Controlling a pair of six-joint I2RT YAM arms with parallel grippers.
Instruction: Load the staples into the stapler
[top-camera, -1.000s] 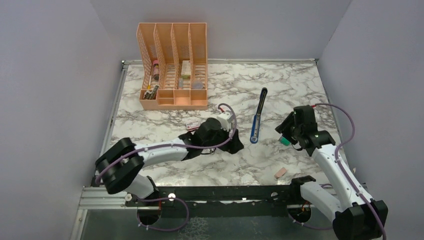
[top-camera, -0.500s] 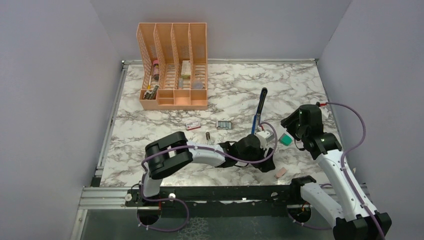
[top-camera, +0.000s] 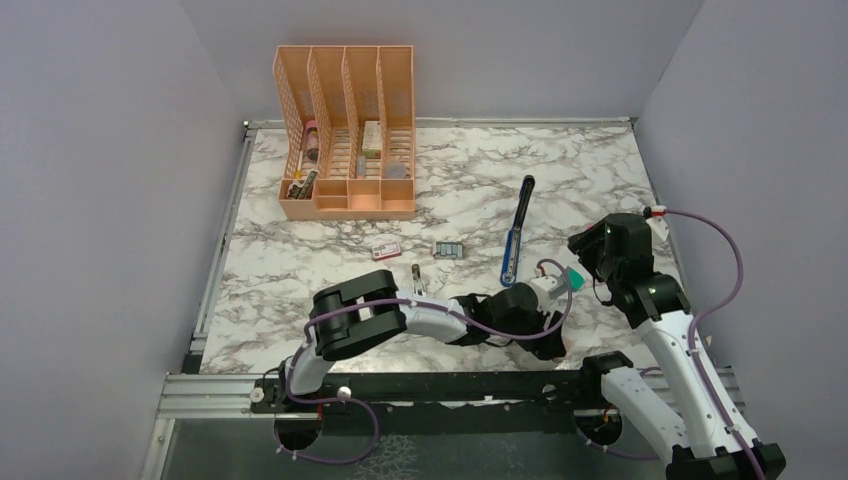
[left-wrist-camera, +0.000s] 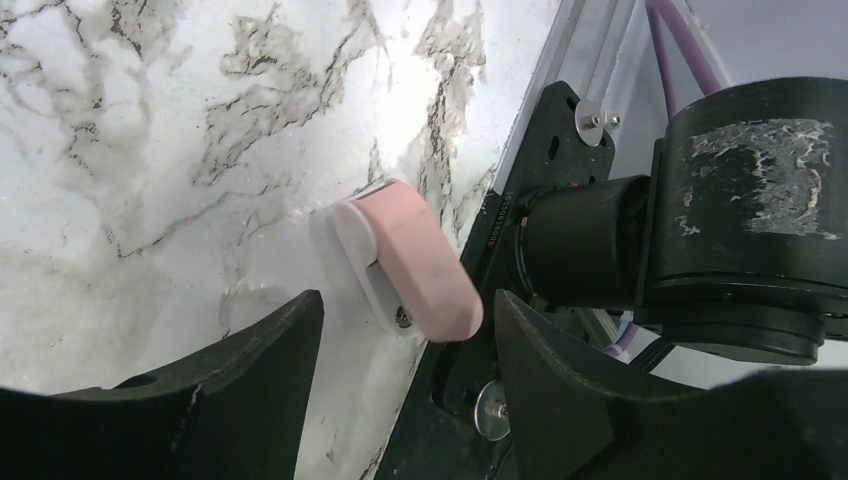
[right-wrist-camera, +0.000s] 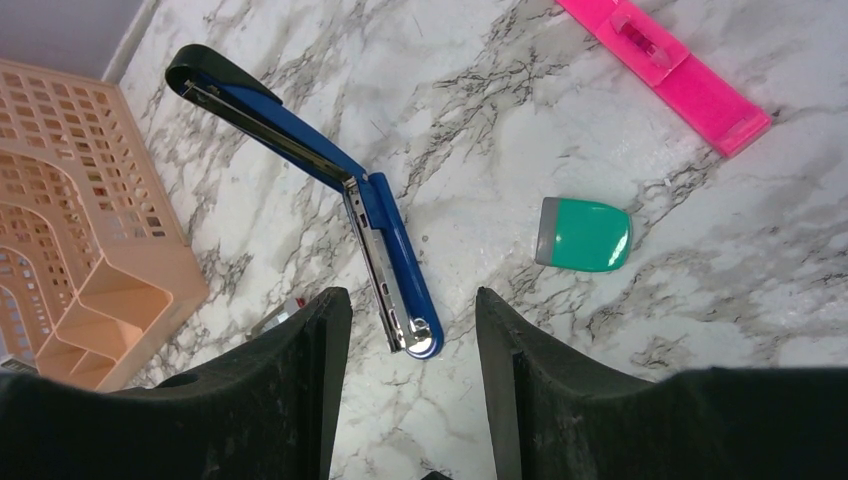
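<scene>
The blue stapler (top-camera: 515, 232) lies opened flat right of centre; in the right wrist view (right-wrist-camera: 395, 245) its metal tip points at my right gripper. The staples box (top-camera: 385, 249), reddish-pink with a pale label, lies left of centre, far from both grippers. My left gripper (top-camera: 553, 340) is open at the front right edge; in its wrist view (left-wrist-camera: 408, 300) the open jaws stand around a pink mini stapler (left-wrist-camera: 405, 270), not touching it. My right gripper (top-camera: 588, 268) is open and empty, just right of the stapler's near end (right-wrist-camera: 412, 295).
An orange desk organizer (top-camera: 345, 130) stands at the back left. A teal block (right-wrist-camera: 585, 235) and a pink highlighter (right-wrist-camera: 665, 65) lie right of the stapler. A small grey box (top-camera: 449, 248) and a small dark item (top-camera: 416, 272) lie mid-table. The right arm's base (left-wrist-camera: 740, 200) is close beside the left gripper.
My left arm has swung from the table's middle to the front right edge, over the pink mini stapler. My right gripper has drawn back slightly to the right.
</scene>
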